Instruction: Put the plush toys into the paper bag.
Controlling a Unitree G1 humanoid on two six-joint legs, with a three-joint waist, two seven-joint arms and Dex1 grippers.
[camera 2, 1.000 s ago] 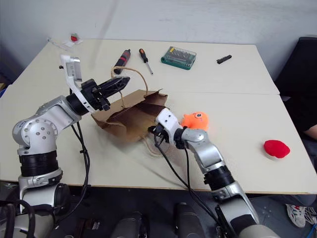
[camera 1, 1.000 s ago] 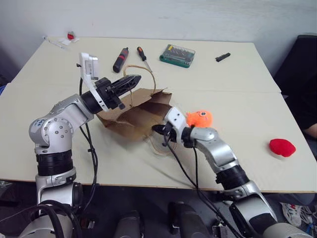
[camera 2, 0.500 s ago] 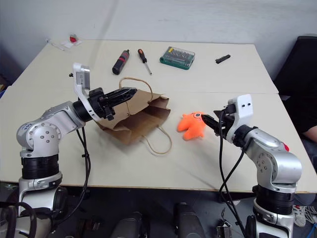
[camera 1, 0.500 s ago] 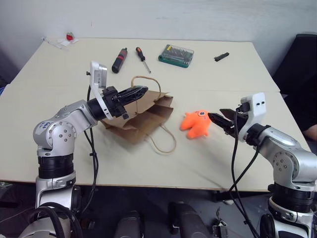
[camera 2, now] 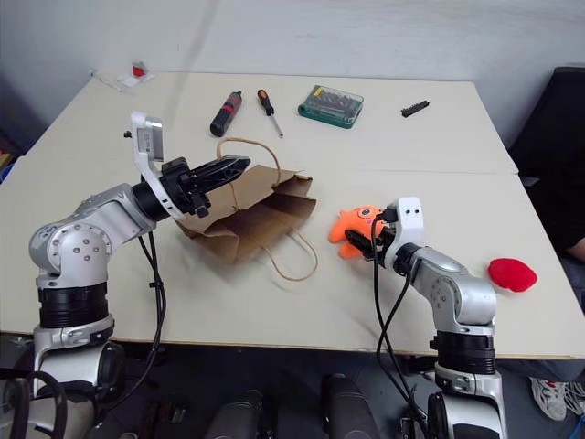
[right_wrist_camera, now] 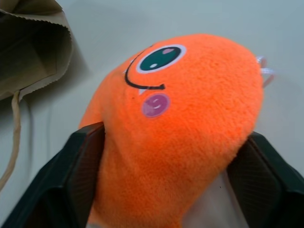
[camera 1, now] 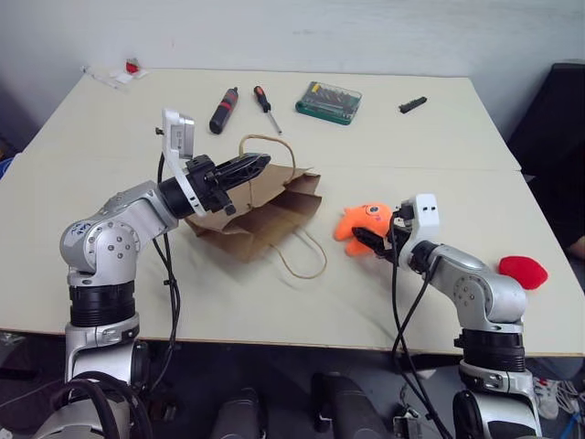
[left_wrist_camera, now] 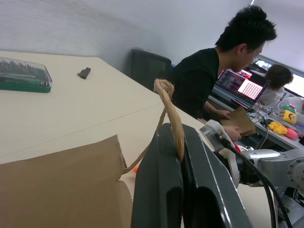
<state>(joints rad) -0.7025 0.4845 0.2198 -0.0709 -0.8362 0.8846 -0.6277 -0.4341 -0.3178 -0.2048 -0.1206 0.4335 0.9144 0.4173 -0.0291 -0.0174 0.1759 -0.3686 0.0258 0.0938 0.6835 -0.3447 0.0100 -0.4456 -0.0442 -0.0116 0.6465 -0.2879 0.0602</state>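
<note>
My right gripper: jaws spread wide, one black finger on each flank of the orange fish toy; both pads touch the plush, and the toy sits on the table between them.
My left gripper: jaws pressed together on one twisted-paper handle of the paper bag, held raised above the table; the loop runs up over my fingertips.
Paper bag: brown kraft, lying slumped on its side on the table just under my left gripper, mouth turned toward the orange toy; its second handle lies loose on the tabletop at the near side.
Orange fish toy, placement: on the table just right of the bag's mouth, outside the bag, round eye facing up.
Red toy: on the table near its right edge, well apart from the bag and beyond my right arm.
Table: pale top with a seam running across it.
Far side of table: a black-handled tool, a screwdriver, a green bit case and a small black part, all well behind the bag.
Beyond the table: a person in a black shirt bends over a desk, seen from my left wrist.
</note>
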